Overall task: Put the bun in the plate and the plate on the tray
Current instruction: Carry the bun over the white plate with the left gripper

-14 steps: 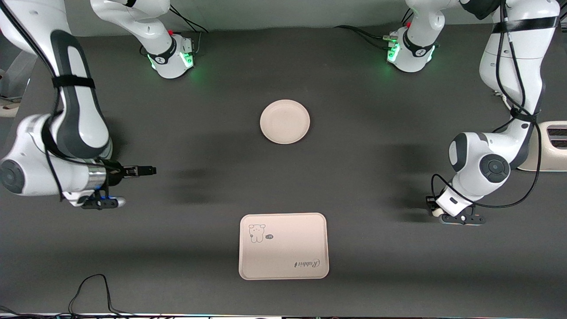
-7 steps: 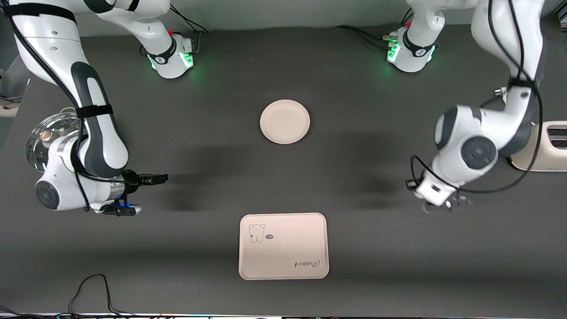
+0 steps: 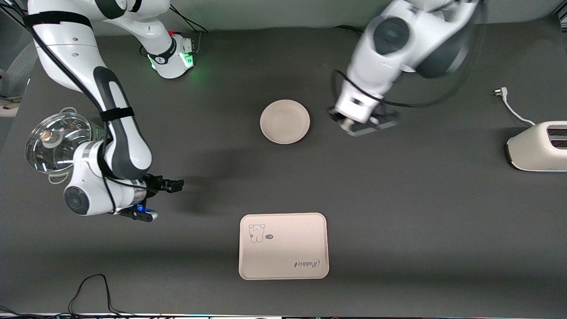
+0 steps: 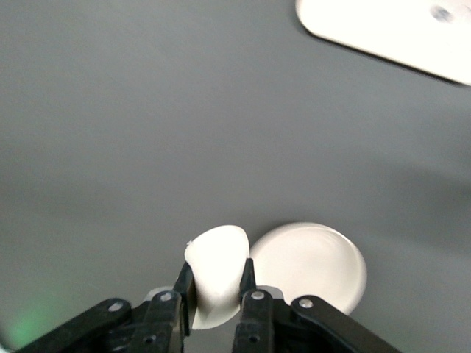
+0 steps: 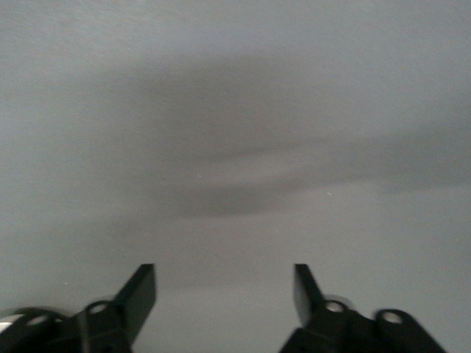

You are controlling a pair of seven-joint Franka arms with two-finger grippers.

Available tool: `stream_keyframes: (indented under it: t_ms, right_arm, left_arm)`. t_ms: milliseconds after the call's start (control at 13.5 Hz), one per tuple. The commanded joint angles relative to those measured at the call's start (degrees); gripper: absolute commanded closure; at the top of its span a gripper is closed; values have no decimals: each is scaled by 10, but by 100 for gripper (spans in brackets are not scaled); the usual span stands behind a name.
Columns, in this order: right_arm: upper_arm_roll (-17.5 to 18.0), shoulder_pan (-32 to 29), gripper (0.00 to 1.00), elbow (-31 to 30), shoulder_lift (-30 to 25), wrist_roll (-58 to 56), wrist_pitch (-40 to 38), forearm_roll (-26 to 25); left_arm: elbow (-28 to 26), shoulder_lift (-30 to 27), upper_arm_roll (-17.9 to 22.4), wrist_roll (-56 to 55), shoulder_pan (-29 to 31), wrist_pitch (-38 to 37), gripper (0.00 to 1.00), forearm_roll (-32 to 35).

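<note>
The round cream plate (image 3: 285,121) lies empty mid-table. The rectangular tray (image 3: 283,246) with the bear drawing lies nearer the front camera than the plate. My left gripper (image 3: 341,118) hangs over the table right beside the plate, on the side of the left arm's end. In the left wrist view it (image 4: 216,273) is shut on the off-white bun (image 4: 217,254), with the plate (image 4: 313,265) just past it and the tray (image 4: 397,29) farther off. My right gripper (image 3: 173,184) is open and empty over bare table toward the right arm's end; its wrist view (image 5: 224,283) shows only table.
A glass pot lid (image 3: 55,141) lies at the right arm's end of the table. A cream toaster (image 3: 538,146) with its plug and cord (image 3: 500,92) stands at the left arm's end. A black cable (image 3: 93,288) loops along the table's front edge.
My left arm swung from beside the toaster to beside the plate, carrying the bun. My right gripper drifted toward the middle, uncovering the glass lid.
</note>
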Motion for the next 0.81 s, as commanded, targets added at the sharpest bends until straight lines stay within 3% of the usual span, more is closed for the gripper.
stream_keyframes:
  t_ms: [0, 222, 295, 369, 591, 665, 739]
  right_arm:
    - [-3, 1, 100, 23, 11, -9, -4, 13]
    - [-3, 8, 100, 21, -2, 11, -10, 13]
    - [-3, 6, 62, 21, -2, 3, -11, 13]
    - [-4, 4, 3, 21, -3, 3, -24, 14]
    - [-6, 3, 0, 23, -10, 1, -50, 36]
    - [-6, 3, 0, 23, -10, -3, -50, 36]
    - [-7, 3, 0, 21, -11, -19, -50, 36]
  left_arm:
    - [-7, 50, -21, -137, -77, 94, 73, 6]
    - [-6, 148, -20, -258, -159, 172, 73, 101]
    - [-6, 190, -20, -300, -177, 187, 73, 146]
    - [-6, 225, -20, -323, -181, 195, 72, 181]
    - [-6, 293, -16, -381, -183, 239, 70, 268]
    - [-6, 301, -16, -394, -183, 248, 67, 287]
    - [-6, 301, -16, -397, -183, 249, 56, 294]
